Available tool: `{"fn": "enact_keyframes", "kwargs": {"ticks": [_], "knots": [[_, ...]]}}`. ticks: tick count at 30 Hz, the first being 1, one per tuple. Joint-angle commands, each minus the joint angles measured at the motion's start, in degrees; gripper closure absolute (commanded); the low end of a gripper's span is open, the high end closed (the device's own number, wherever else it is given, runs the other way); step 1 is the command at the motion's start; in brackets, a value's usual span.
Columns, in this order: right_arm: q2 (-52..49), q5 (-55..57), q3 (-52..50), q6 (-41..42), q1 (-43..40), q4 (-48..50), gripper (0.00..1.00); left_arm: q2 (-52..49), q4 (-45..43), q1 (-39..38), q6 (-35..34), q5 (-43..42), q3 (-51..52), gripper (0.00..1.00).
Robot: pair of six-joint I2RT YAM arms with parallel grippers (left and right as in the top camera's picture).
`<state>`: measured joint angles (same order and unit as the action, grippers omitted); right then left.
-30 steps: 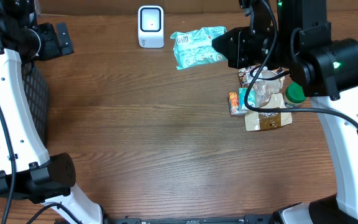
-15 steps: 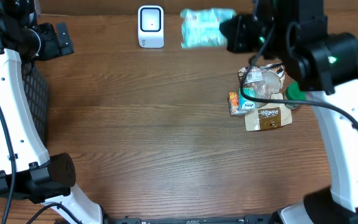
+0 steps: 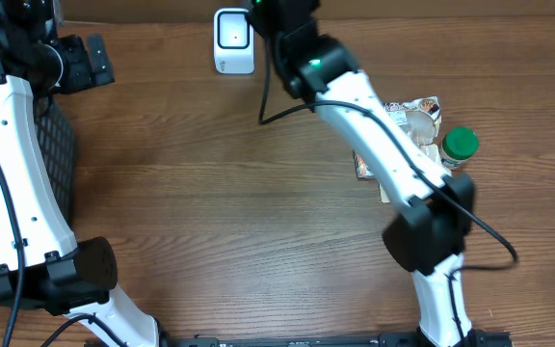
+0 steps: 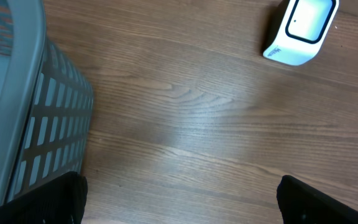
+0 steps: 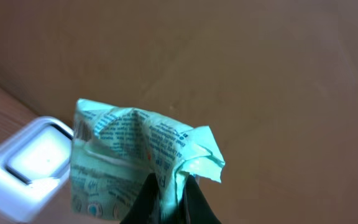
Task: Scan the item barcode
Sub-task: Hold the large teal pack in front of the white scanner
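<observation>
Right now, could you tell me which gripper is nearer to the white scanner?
Right. The right gripper, shut on a green packet, hangs just beside the scanner; the left gripper sits open farther off, by the basket.

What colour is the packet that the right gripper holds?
The packet is pale mint green with dark print; best seen in the right wrist view.
</observation>
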<state>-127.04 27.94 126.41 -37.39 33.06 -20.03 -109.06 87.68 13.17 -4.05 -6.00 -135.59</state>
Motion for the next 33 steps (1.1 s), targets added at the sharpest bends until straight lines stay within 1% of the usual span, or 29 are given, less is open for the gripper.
{"fn": "enact_keyframes", "kwargs": {"ticks": [1,2,5,8,10,12,13,18,33], "knots": [[-4.70,3.91,0.98,-25.33,0.09,10.36,0.96,0.74,-0.04,-0.07,0.87,-0.63,-0.48,0.00],[-6.29,3.43,0.98,-27.15,0.09,13.40,0.96,0.74,-0.04,-0.07,0.85,-0.63,-0.48,0.00],[-9.88,0.24,0.98,-33.53,-0.42,17.81,0.96,0.74,-0.04,-0.07,0.85,-0.63,-0.48,0.01],[-13.68,-3.19,0.94,-42.25,-1.05,21.62,0.96,0.74,-0.07,-0.07,0.85,-0.63,-0.48,0.00],[-15.98,-3.65,0.94,-44.37,-1.20,25.66,0.96,0.74,-0.04,-0.07,0.85,-0.61,-0.48,0.01],[-18.05,-3.80,0.94,-44.44,-1.20,31.47,0.96,0.74,-0.07,-0.07,0.85,-0.63,-0.48,0.00],[-18.67,-4.31,0.94,-44.78,-1.20,32.52,0.96,0.74,-0.04,-0.07,0.85,-0.63,-0.48,0.01],[-19.80,-8.15,0.94,-45.83,-1.18,32.52,0.96,0.74,-0.07,-0.07,0.85,-0.63,-0.48,0.00],[-19.87,-8.13,0.94,-45.86,0.33,32.50,0.96,0.74,-0.04,-0.07,0.85,-0.63,-0.48,0.00]]}}
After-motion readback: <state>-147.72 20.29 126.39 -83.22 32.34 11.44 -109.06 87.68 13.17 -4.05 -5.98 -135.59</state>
